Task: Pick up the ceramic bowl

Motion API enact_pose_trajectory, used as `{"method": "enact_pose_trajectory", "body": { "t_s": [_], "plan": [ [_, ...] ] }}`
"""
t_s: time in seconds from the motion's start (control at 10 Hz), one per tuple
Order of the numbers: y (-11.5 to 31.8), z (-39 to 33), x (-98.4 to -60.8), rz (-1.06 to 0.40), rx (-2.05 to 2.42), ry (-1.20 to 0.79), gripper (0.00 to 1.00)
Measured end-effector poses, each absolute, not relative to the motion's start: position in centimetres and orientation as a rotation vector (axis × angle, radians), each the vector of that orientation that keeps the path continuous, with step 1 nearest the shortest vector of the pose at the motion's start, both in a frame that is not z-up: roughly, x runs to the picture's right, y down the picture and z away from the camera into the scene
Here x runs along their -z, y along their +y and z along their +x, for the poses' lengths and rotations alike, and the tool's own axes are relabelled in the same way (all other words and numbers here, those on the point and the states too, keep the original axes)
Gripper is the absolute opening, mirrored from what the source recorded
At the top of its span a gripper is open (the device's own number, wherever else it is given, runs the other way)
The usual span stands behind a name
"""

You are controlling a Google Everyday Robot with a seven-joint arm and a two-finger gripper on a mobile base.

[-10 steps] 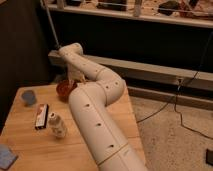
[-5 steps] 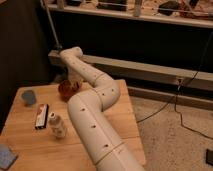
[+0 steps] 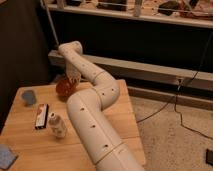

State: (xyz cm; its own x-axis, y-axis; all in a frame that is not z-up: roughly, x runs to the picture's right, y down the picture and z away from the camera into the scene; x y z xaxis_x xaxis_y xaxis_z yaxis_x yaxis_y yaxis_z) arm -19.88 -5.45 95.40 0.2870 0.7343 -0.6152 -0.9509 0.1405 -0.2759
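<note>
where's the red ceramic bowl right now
The glossy red-orange ceramic bowl sits at the far side of the wooden table, right of the small blue cup, with the gripper shut on its rim.

No text, label, brand, number or sign can be read anywhere in the camera view. The flat dark rectangular packet with a pale stripe (image 3: 40, 116) on the light wooden table (image 3: 30, 145) shows only blurred bands of colour, no letters. The small pale bottle (image 3: 57, 125) beside it has a wrapping, but nothing on it is legible. The glossy red-orange ceramic bowl (image 3: 65, 88) carries no marking that I can see, and the white gripper (image 3: 73, 80), closed at the rim of this bowl, is plain, as is the white arm (image 3: 95, 117).
</note>
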Motion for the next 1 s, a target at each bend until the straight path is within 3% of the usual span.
{"method": "enact_pose_trajectory", "body": {
  "t_s": [0.4,1.0],
  "plan": [
    [-7.2,-17.1,-92.4,-0.770,-1.241,0.296,0.00],
    [-6.9,-14.0,-85.4,-0.703,-1.146,0.232,0.00]
  ]
}}
